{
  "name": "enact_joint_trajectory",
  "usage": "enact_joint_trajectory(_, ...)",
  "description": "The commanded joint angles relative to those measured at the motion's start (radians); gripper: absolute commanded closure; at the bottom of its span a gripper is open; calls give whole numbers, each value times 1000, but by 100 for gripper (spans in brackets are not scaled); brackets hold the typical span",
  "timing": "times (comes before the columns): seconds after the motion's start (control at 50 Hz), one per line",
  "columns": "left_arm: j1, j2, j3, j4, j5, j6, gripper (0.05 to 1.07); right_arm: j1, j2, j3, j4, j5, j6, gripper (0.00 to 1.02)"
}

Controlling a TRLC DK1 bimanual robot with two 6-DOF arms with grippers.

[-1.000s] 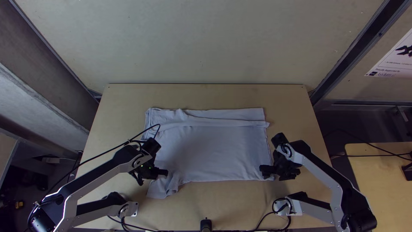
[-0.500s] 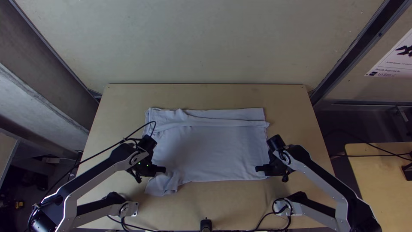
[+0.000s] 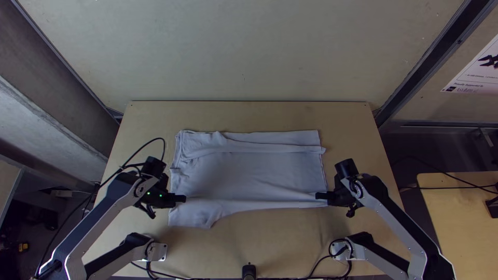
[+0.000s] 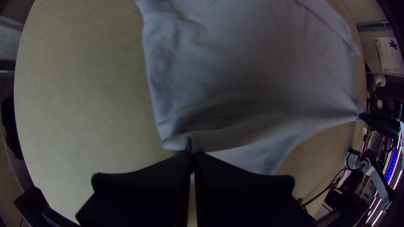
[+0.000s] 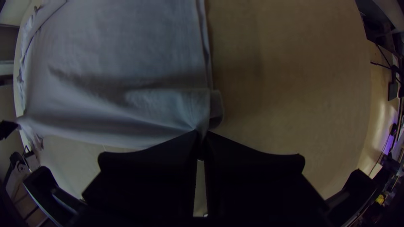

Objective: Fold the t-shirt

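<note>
Fingers (image 4: 147, 189) closed, left gripper (image 3: 182, 198) and right gripper (image 3: 318, 196) pinch the t-shirt (image 3: 249, 173).

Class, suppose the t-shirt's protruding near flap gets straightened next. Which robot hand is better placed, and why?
Probably the left hand: it grips the t-shirt right beside that flap. The right hand grips the near edge's far end, well away.

Top view moderately lit, soft shadows on the tabletop (image 3: 280, 249) toward its near edge. Wrist views dimmer, corners dark, tabletop edges bowed by fisheye; bright white and blue light strips (image 4: 392, 164) at left wrist view's margin.
</note>
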Motion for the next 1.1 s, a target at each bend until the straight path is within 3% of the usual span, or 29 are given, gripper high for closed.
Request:
enact_joint_trajectory(0.0, 61, -16, 22, -34, 7, 68, 104, -23, -10, 39, -7, 26, 0, 99)
enact_joint_trajectory(0.48, 130, 168, 240, -23, 16, 114, 104, -74, 100, 212, 30, 37, -25, 99)
enact_joint_trajectory(1.08, 207, 525, 607, -6, 7, 178, 104, -117, 449, 525, 91, 55, -71, 99)
